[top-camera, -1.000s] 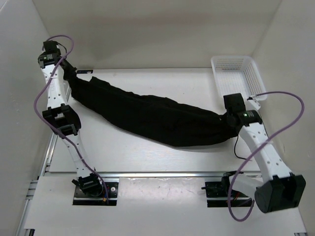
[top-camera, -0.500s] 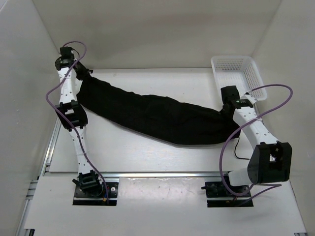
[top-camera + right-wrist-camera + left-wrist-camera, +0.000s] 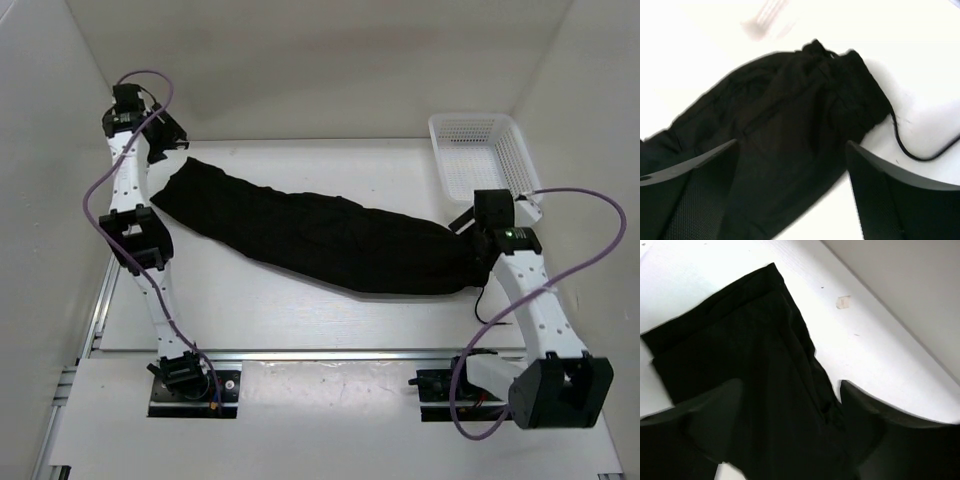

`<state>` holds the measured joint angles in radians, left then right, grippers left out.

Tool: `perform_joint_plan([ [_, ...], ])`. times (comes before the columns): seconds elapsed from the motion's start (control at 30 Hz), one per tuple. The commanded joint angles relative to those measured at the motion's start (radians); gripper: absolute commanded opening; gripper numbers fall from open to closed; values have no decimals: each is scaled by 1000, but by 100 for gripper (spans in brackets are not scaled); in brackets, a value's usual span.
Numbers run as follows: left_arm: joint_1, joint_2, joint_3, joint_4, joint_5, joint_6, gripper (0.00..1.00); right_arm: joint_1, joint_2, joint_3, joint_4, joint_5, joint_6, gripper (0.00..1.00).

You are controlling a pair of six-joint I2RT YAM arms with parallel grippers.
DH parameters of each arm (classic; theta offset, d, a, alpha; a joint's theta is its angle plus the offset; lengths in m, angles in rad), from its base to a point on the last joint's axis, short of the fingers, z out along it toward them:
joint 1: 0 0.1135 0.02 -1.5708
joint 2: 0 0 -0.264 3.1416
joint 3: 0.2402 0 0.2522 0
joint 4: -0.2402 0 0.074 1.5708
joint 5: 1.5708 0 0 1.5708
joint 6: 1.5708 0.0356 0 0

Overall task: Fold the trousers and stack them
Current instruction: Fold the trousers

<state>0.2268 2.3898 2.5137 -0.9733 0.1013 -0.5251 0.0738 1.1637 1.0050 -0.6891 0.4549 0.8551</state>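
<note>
White table (image 3: pixel 300 315): trousers (image 3: pixel 320 240) flat (diagonal), basket (image 3: pixel 482 152) far-R corner.

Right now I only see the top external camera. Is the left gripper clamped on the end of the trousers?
Observer: No. On the left wrist camera the left gripper is open, its fingers apart, with no cloth of the trousers pinched.
Operator: What does that end look like?
Observer: Two leg hems lie one on the other, edges slightly offset.
Operator: And the right side?
Observer: The right gripper is open too, with the gathered waistband just beyond its fingers.
</note>
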Motion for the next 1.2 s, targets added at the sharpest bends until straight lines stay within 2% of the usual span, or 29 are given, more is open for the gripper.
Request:
perform_joint_plan([
  [0.0, 19, -257, -90, -7, -45, 57, 80, -5, -91, -66, -78, -68, -25, 87],
  [0.03, 19, -279, -136, -7, -45, 57, 66, -5, -114, -84, -88, -88, -13, 85],
  [0.07, 29, -296, -236, -7, -45, 57, 34, -5, -158, -126, -99, -132, -4, 84],
  [0.1, 43, -319, -290, -7, -45, 57, 24, -5, -179, -149, -113, -160, 13, 78],
  [0.13, 43, -319, -341, -7, -45, 57, 20, -5, -196, -169, -113, -192, 25, 76],
  [0.17, 43, -319, -425, -7, -45, 57, 26, -5, -226, -211, -113, -229, 35, 76],
  [0.23, 52, -298, -479, -42, -45, 57, 48, -5, -248, -268, -136, -312, 74, 76],
  [0.27, 52, -285, -510, -51, -45, 57, 55, -5, -262, -285, -136, -335, 85, 78],
  [0.3, 52, -261, -524, -51, -45, 57, 66, -5, -262, -301, -136, -350, 94, 81],
  [0.33, 52, -250, -541, -60, -45, 57, 71, -5, -262, -325, -136, -360, 108, 82],
  [0.37, 52, -239, -552, -61, -34, 57, 71, -5, -262, -335, -122, -372, 108, 83],
  [0.4, 52, -216, -564, -50, -34, 48, 78, -17, -231, -335, -95, -372, 108, 84],
  [0.53, 52, -149, -540, -41, -23, 37, 82, -81, -127, -374, 41, -436, 98, 84],
  [0.73, 52, -35, -419, -41, -6, -4, 82, -128, 56, -327, 218, -409, 65, 84],
  [0.77, 62, -20, -399, -41, 7, -13, 80, -128, 82, -304, 230, -409, 65, 84],
  [0.8, 62, -5, -357, -41, 24, -13, 75, -128, 134, -304, 240, -409, 65, 83],
  [0.87, 62, 34, -320, -41, 37, -23, 61, -128, 183, -295, 290, -409, 80, 74],
  [0.9, 62, 43, -288, -41, 37, -32, 44, -128, 227, -295, 305, -409, 81, 68],
  [0.93, 62, 43, -274, -41, 47, -32, 11, -128, 249, -295, 318, -409, 94, 61],
  [0.97, 62, 54, -262, -41, 48, -32, 11, -128, 286, -284, 330, -398, 105, 45],
  [1.03, 62, 37, -253, -51, 35, -32, 11, -128, 309, -260, 330, -377, 105, 29],
  [1.07, 62, 2, -253, -51, 22, -32, 11, -128, 309, -259, 301, -366, 105, 9],
  [1.1, 62, -18, -253, -51, -6, -32, 11, -128, 298, -244, 284, -351, 105, 2],
  [1.17, 91, -62, -280, -51, -18, -32, 11, -128, 236, -235, 238, -293, 96, 0],
])
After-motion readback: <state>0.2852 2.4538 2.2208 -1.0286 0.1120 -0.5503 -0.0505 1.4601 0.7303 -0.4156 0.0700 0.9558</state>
